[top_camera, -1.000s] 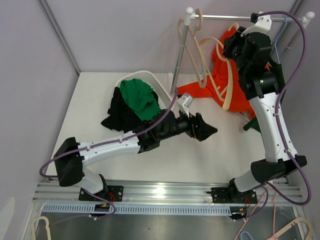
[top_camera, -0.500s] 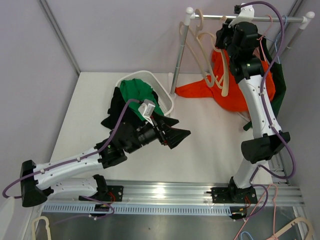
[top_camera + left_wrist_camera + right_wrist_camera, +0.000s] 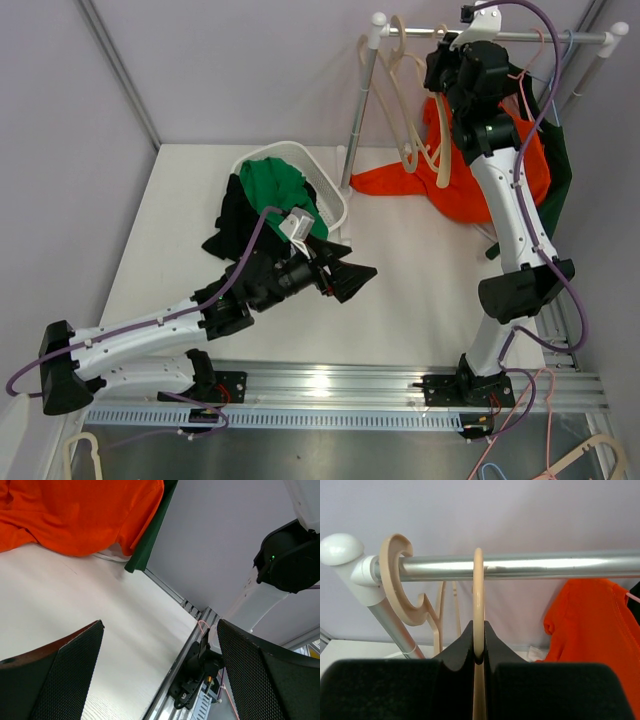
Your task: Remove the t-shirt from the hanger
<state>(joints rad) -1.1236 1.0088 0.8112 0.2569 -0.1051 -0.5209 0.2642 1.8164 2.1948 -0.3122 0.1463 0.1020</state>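
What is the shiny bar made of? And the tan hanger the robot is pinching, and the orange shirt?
Bar: looks like polished metal; it is silver and reflects a bright streak of light.
Hanger: probably plastic, maybe painted wood; smooth, even beige, matte, no grain showing.
Shirt: soft cloth, likely cotton knit; it hangs in folds with a stitched sleeve hem.

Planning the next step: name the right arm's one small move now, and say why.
Probably lower the right end effector slightly so the cream hanger seats on the rail. It is shut on the hanger, whose hook crosses the rail, while the left end effector hangs open and empty.
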